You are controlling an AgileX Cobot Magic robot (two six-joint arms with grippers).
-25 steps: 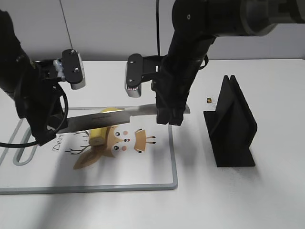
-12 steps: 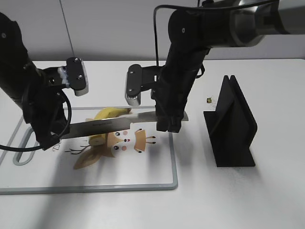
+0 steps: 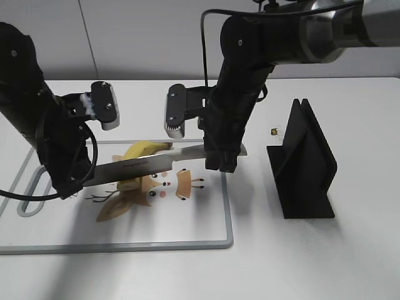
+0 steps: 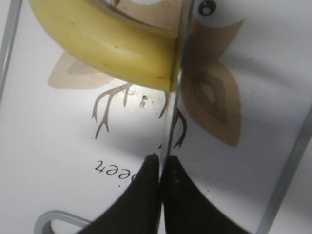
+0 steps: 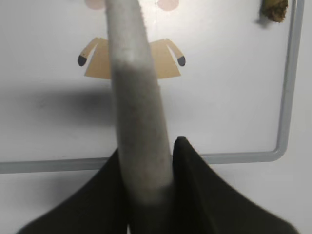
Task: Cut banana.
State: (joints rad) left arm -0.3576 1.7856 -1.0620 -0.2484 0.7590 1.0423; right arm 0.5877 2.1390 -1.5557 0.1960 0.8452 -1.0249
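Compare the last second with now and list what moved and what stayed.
The knife sank lower across the banana, its left end dropping more as the left gripper went down. The right gripper kept its grip on the handle. Cutting board and black stand stayed put.

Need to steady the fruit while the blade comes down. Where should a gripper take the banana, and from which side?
Judging by its pose, grip the banana on its exposed stem-end half beyond the knife, coming from above with fingers across the curve; the cut end lies under the blade.
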